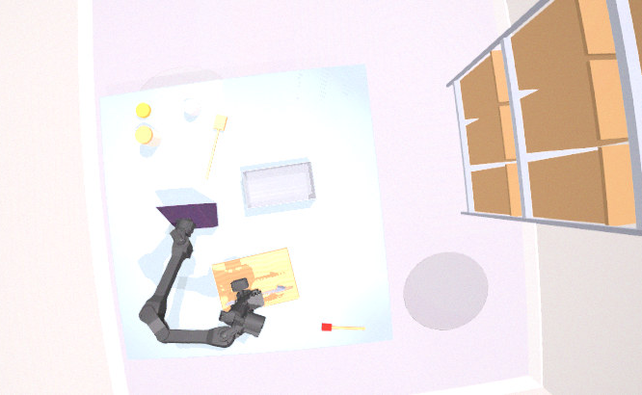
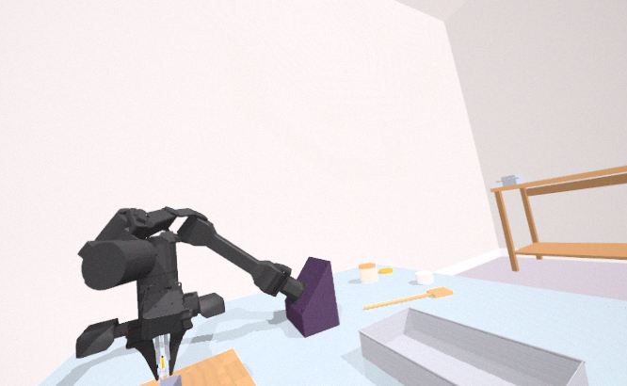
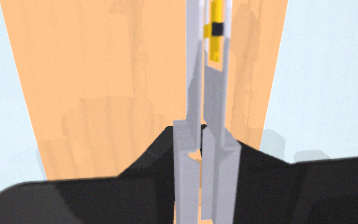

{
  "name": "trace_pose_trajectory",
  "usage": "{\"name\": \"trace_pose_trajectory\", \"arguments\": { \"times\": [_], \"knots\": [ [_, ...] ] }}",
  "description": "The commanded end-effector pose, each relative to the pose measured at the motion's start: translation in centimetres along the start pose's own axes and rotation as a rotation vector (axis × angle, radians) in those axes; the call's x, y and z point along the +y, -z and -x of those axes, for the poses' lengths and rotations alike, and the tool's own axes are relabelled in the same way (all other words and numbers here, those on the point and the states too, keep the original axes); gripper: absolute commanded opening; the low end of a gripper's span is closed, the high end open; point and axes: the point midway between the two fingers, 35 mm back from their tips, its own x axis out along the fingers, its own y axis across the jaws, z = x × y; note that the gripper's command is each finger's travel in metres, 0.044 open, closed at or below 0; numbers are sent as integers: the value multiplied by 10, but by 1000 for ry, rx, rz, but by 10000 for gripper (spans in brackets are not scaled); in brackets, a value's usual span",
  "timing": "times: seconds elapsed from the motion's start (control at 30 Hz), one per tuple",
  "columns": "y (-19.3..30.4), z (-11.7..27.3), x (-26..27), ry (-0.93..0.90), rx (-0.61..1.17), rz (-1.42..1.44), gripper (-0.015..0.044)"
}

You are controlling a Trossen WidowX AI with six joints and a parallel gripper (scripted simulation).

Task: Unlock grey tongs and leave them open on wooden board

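tongs (image 3: 207,100), grey arms, yellow lock band

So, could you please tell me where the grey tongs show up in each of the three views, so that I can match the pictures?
Top: the grey tongs lie over the wooden board, lower centre, running right from the gripper.
Exterior: only a sliver at the bottom edge, left of centre, between the dark fingers, above the board's corner.
Wrist: centre, both arms running up the picture, clamped between the fingers.
Shared landmark: the wooden board.
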Motion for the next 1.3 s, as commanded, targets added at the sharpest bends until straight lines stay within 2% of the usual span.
{"name": "trace_pose_trajectory", "arguments": {
  "times": [0.0,1.13,1.27],
  "knots": [
    [1,-5,0,-2,-3,-7,-150],
    [7,-51,-1,-2,24,-43,-150],
    [7,-51,0,-3,32,-40,-45]
  ]
}}
